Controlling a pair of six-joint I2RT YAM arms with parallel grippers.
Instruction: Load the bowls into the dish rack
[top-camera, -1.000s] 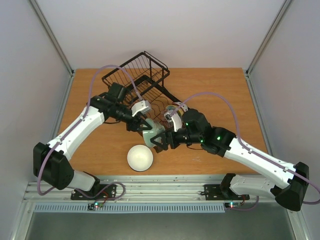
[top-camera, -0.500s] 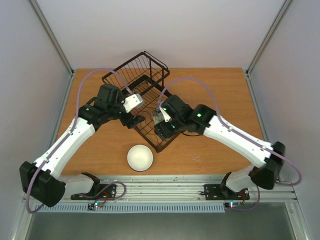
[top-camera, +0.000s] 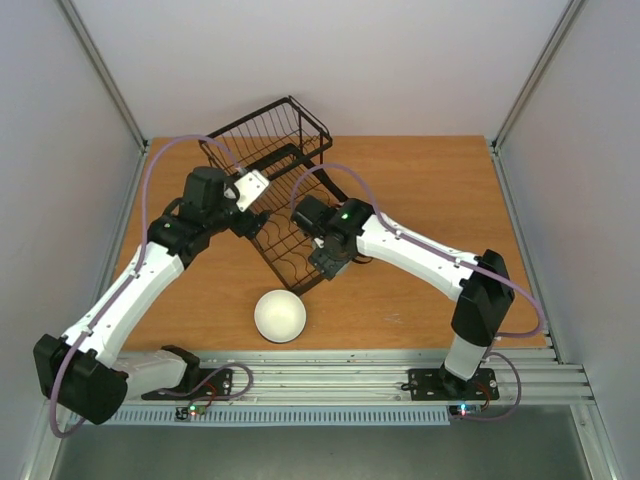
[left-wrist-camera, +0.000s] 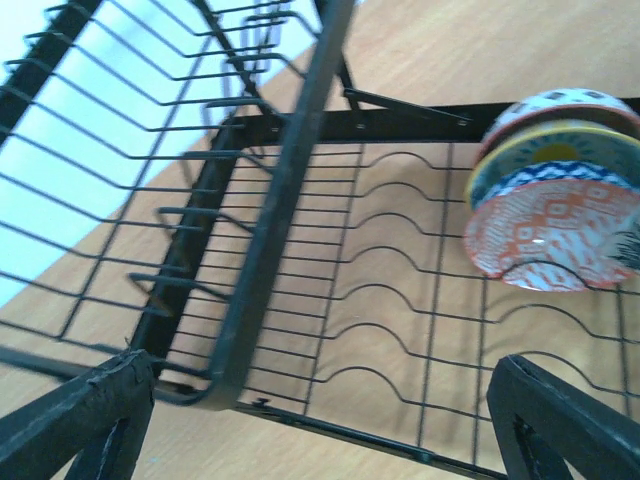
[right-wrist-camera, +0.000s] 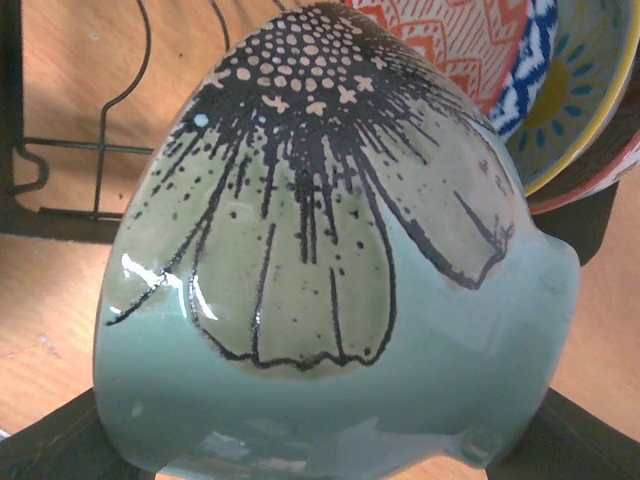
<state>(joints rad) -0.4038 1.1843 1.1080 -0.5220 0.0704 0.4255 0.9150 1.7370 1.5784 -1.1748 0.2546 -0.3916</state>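
The black wire dish rack stands askew at the back left of the table. My right gripper hangs over its near end, shut on a mint green bowl with a black flower drawing; the bowl fills the right wrist view and is hidden in the top view. Behind it stand an orange-red patterned bowl, a blue-and-white bowl and a yellow-centred bowl, upright in the slots. These stacked bowls also show in the left wrist view. My left gripper is open over the rack, holding nothing. A white bowl sits on the table.
The rack's raised basket section lies behind my left gripper. The white bowl sits near the front edge, between the two arms. Grey walls close in the table's left and right sides.
The left gripper opened, let go of the green bowl and drew back to the left. The right arm carried the bowl down towards the rack's slots. The rack turned slightly.
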